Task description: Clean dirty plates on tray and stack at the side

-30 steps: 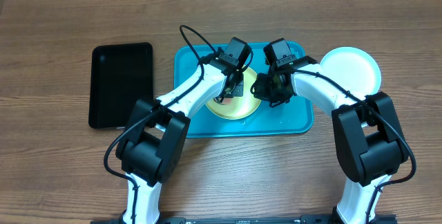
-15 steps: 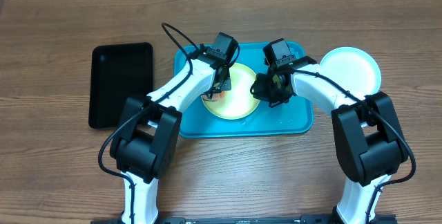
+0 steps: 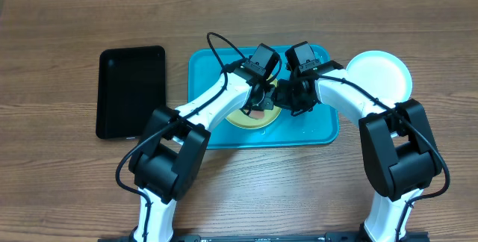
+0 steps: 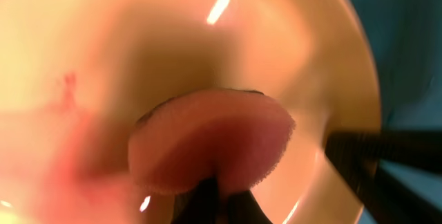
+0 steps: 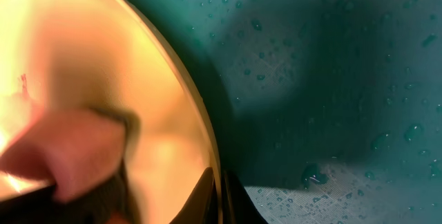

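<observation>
We see the left end effector [image 3: 256,107] swung back right.
It pinches a pink sponge [image 4: 214,144] on the yellow-green plate [image 3: 239,120] in the tray [image 3: 317,126]; the right end effector [image 3: 286,98] pinches that plate's rim.

You're looking at the bystanders.
A black tray [image 3: 131,91] is lying flat on the wooden bench [image 3: 60,190].

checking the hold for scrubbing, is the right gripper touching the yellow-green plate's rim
Touching. Right wrist view: the right gripper pinches the yellow-green plate at its rim.
</observation>
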